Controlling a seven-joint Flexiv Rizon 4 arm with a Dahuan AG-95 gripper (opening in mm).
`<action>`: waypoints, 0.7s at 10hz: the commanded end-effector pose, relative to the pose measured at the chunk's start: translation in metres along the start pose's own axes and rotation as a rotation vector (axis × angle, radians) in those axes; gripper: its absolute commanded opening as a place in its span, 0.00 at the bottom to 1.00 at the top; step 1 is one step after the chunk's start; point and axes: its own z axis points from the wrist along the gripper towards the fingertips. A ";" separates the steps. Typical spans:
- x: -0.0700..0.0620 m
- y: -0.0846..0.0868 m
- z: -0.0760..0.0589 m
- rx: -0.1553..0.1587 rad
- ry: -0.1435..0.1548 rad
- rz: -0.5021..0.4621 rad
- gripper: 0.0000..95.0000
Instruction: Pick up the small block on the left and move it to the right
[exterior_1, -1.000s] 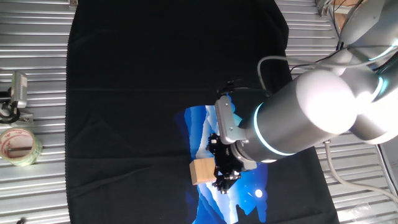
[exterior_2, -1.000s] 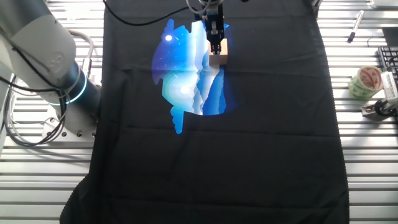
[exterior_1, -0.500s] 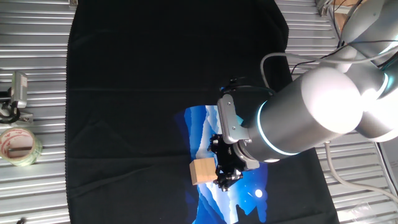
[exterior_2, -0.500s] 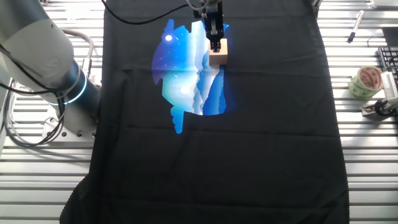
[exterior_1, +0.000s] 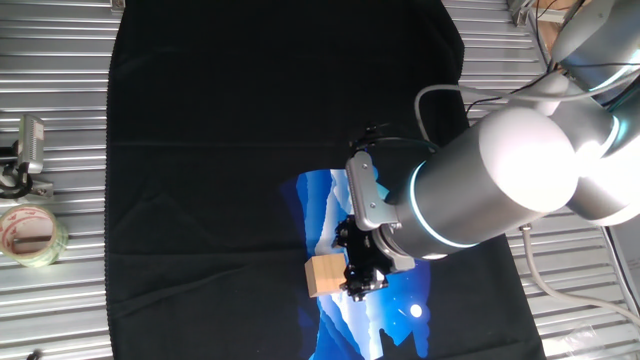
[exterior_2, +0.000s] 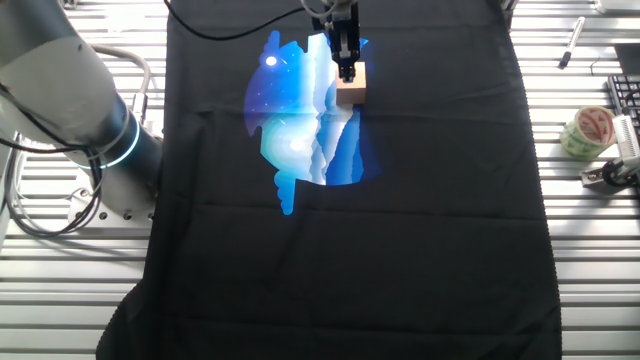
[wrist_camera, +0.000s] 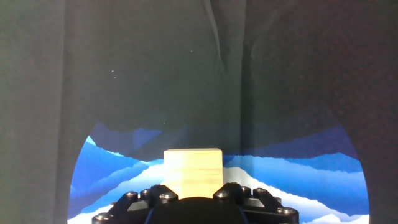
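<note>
Little differs from the pictures of half a second and a second ago; the small block (wrist_camera: 193, 172) sits at the same spot on the blue print, and the arm's pose has shifted only slightly in one fixed view, the pale elbow a touch lower and nearer the print's top edge. Nearest in the hand view, the gripper (wrist_camera: 194, 198) shows as dark knuckled housing along the bottom edge; the block stands beneath it, centred between the two finger bases; the fingers are partly open above it, not closed on its sides. The block is a cube, so it has no long axis to speak of; in the hand view one flat face is turned squarely to the camera, its edges level and upright, not tilted. Beyond it the blue mountain print (wrist_camera: 112, 162) curves away, and past that lies the black cloth (wrist_camera: 155, 62) with a crease running up toward the far edge.

In one fixed view the block (exterior_1: 324, 275) lies at the lower left of the print, with the dark gripper (exterior_1: 357, 275) raised above it on its right; in the other fixed view the block (exterior_2: 350, 86) is at the print's upper right edge under the gripper (exterior_2: 346, 68). Farthest off, well apart on the slatted table (exterior_1: 60, 300), a roll of tape (exterior_1: 30, 235) rests beside a metal clip (exterior_1: 28, 150).
</note>
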 end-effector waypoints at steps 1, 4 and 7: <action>0.000 0.002 -0.001 -0.005 0.003 0.001 0.60; 0.000 0.003 -0.007 -0.013 0.020 0.010 0.60; 0.000 0.003 -0.007 -0.016 0.026 0.010 0.60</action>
